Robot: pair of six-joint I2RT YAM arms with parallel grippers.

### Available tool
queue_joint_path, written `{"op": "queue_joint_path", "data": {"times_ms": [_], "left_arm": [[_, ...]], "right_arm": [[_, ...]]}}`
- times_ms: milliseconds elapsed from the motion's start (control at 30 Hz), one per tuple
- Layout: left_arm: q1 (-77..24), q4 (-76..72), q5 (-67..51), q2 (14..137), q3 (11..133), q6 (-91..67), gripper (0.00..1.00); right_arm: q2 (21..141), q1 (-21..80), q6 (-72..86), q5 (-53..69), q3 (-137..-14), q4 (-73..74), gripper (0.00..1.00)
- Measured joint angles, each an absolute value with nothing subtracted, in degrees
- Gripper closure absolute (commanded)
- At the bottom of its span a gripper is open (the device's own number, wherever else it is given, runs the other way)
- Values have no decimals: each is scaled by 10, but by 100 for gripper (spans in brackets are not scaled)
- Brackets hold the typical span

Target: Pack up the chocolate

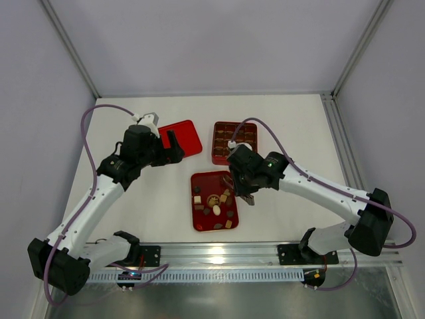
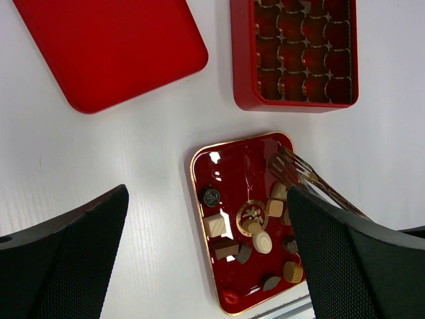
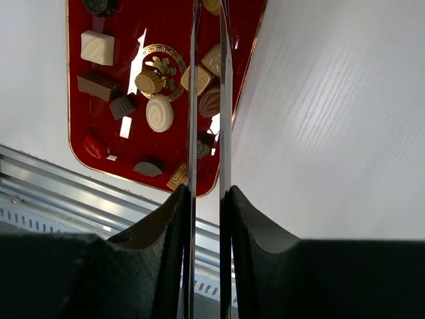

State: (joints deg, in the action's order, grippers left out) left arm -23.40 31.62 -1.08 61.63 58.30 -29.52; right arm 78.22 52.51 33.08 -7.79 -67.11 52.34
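Observation:
Several small chocolate pieces [image 1: 216, 199], dark, tan and cream, lie on a flat red gold-rimmed tray [image 1: 199, 181]. The left wrist view looks down on the chocolate pieces [image 2: 262, 241] and tray [image 2: 226, 166]. My right gripper [image 1: 240, 188] is shut on metal tongs [image 3: 193, 100], whose two blades reach over the tray's right side [image 3: 80, 143]. A cream piece [image 3: 211, 4] shows between the blades at the top edge; I cannot tell if it is pinched. My left gripper [image 1: 174, 147] hangs open and empty, high above the table left of the tray.
A square red box [image 1: 234, 141] with brown grid compartments stands behind the tray. A flat red lid [image 1: 180, 137] lies to its left, under my left gripper. A metal rail [image 1: 219, 256] runs along the near table edge.

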Motion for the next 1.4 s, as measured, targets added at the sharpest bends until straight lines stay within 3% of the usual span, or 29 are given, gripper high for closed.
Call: {"op": "queue_joint_path", "data": {"times_ms": [400,933,1400], "left_arm": [[-234,316,-11,616,583,-295,0],[-234,316,-11,616,583,-295,0],[-234,316,-11,617,583,-295,0]], "right_arm": [[782,500,315,-77,-728,527,69],[870,301,242,-62,-844,499,69],[961,220,224,-51,-863,467,70]]}}
